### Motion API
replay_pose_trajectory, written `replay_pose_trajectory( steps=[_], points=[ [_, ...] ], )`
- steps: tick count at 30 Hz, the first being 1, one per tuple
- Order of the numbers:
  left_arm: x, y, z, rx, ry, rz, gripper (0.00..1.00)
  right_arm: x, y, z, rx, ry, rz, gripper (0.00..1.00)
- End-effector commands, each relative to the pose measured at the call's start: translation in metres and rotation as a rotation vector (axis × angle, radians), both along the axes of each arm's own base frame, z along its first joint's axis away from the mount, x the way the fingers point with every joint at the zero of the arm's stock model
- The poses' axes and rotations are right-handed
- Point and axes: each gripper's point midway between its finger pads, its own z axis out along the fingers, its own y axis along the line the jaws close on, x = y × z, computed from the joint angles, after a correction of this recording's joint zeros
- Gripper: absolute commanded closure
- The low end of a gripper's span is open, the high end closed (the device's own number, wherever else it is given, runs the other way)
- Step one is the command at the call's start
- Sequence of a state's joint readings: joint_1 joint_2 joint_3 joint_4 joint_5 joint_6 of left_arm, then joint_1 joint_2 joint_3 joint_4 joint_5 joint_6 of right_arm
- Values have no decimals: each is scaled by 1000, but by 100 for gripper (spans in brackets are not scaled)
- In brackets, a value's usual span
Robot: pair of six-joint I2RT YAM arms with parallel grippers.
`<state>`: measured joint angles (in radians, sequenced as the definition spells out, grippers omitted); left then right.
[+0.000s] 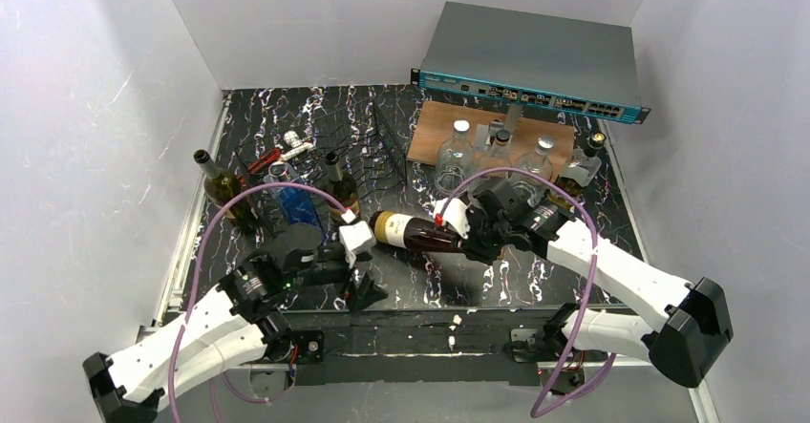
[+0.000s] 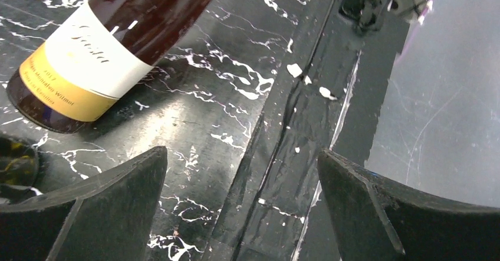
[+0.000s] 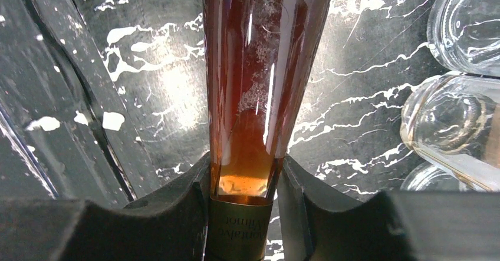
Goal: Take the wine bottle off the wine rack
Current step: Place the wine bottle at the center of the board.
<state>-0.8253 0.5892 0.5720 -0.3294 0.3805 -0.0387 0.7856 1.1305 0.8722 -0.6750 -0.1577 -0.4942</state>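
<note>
Low centre of the overhead frame, the left gripper (image 1: 355,242) gapes empty just beside the base of the wine bottle (image 1: 413,230). The bottle's long axis runs left-right; the right gripper (image 1: 457,221) clamps its neck. Farther up, the wine rack (image 1: 380,151) stands apart.

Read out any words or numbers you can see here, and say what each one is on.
"2017", probably: yellow band on the label of the wine bottle.
"Wilmot": gold neck band; the word before it is unclear.
Script word on the white label: unreadable.
Markings on the blue-fronted box: too small.
</note>
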Motion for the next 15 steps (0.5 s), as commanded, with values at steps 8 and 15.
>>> replay_pose_trajectory(
  steps=[8,15],
  points=[
    [8,-39,8,77,-228,-95,2,2,-11,41,-21,-196,241,99],
    [18,-68,7,104,-358,-148,2,-3,-20,41,-57,-210,307,99]
  ],
)
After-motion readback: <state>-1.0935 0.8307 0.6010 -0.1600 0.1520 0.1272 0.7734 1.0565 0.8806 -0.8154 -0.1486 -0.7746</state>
